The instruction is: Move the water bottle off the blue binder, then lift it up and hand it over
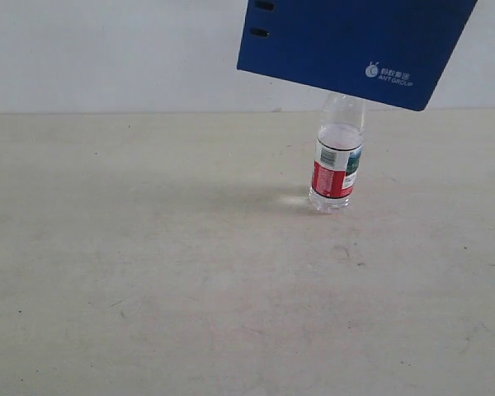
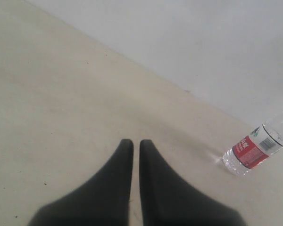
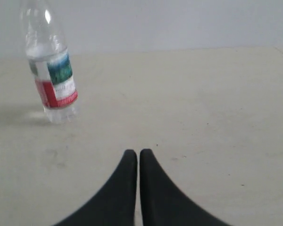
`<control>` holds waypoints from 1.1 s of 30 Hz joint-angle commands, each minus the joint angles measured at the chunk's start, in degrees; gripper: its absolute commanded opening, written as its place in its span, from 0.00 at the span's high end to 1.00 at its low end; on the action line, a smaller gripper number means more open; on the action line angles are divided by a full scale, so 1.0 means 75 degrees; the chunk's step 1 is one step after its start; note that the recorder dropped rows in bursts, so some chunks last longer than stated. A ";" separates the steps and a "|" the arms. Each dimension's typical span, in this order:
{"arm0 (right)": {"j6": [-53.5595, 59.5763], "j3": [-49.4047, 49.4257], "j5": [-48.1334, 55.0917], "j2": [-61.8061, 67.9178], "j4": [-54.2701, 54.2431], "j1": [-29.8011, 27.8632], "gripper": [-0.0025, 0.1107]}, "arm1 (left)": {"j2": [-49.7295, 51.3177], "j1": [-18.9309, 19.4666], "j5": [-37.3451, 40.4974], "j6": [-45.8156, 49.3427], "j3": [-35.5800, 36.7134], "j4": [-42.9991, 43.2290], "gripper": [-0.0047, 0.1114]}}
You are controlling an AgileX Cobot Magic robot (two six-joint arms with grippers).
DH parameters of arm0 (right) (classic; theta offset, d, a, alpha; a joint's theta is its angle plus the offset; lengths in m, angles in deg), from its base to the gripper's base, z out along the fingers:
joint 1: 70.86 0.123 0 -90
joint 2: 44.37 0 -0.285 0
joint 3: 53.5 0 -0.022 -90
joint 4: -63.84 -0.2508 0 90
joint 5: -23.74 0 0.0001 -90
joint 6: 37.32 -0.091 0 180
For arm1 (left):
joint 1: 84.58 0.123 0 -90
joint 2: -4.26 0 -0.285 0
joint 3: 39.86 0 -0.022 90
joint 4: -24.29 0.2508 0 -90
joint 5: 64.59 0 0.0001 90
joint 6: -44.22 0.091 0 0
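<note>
The blue binder hangs tilted at the top of the exterior view, off the table and cut by the frame edge; what holds it does not show. The water bottle stands upright on the table below it, with its cap hidden behind the binder. In the left wrist view the bottle lies far off to one side of my left gripper, which is shut and empty. In the right wrist view the bottle stands well ahead of my right gripper, also shut on nothing. Neither gripper appears in the exterior view.
A beige table fills the scene, backed by a plain white wall. Nothing else stands on the table in these views.
</note>
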 commanded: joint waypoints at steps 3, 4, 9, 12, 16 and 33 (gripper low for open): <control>-0.4653 -0.0023 0.0107 -0.0033 0.2754 -0.0022 0.98 | -0.0042 0.0020 -0.0046 -0.0047 0.0024 -0.0022 0.92; -0.4648 -0.0023 0.0474 -0.0033 0.2791 -0.0022 0.98 | -0.0042 0.0020 -0.0046 -0.0047 0.0024 -0.0022 0.92; -0.3735 -0.0023 0.0458 -0.0033 0.3227 -0.0022 0.98 | -0.0042 0.0020 -0.0046 -0.0047 0.0024 -0.0022 0.92; -0.2835 -0.0023 0.0324 -0.0033 0.3204 -0.0022 0.98 | -0.0042 0.0020 -0.0059 -0.0047 0.0024 -0.0022 0.92; -0.0699 -0.0023 0.0292 -0.0033 0.3152 -0.0022 0.98 | -0.0042 0.0020 -0.0059 -0.0047 0.0024 -0.0022 0.92; -0.1055 -0.0023 0.0236 -0.0033 0.2976 -0.0022 0.98 | -0.0042 0.0020 -0.0059 -0.0047 0.0024 -0.0022 0.92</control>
